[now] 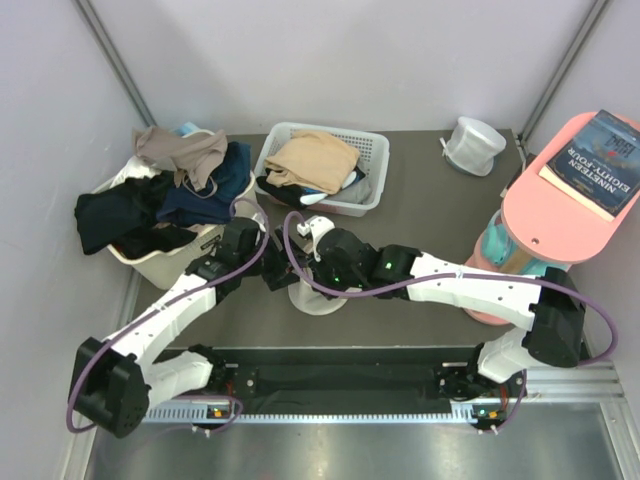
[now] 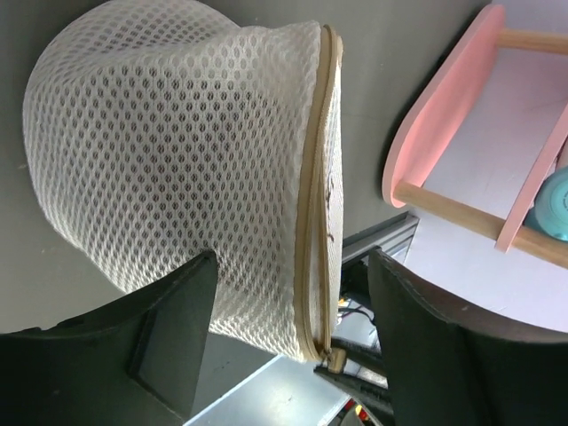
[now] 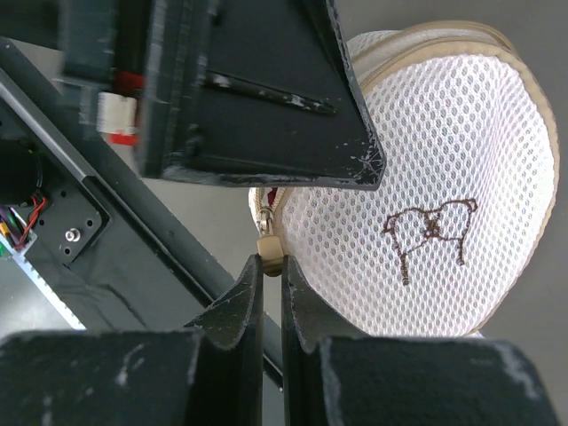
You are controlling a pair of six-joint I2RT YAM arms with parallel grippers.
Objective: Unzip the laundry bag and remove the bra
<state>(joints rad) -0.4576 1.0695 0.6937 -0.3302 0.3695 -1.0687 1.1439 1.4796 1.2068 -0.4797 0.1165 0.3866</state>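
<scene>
Pinching the zipper pull (image 3: 269,251), right end effector (image 3: 271,266) abuts laundry bag (image 3: 444,151)

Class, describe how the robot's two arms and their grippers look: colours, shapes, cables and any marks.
Both the left arm and right arm have white links joined by black joints, with a purple cable looped along each. Small green lights glow on the right arm. The left gripper and right gripper have black, tapering fingers; the right's are scuffed.

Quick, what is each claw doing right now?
Left claw: open, straddling the laundry bag.
Right claw: shut on the zipper pull.
</scene>
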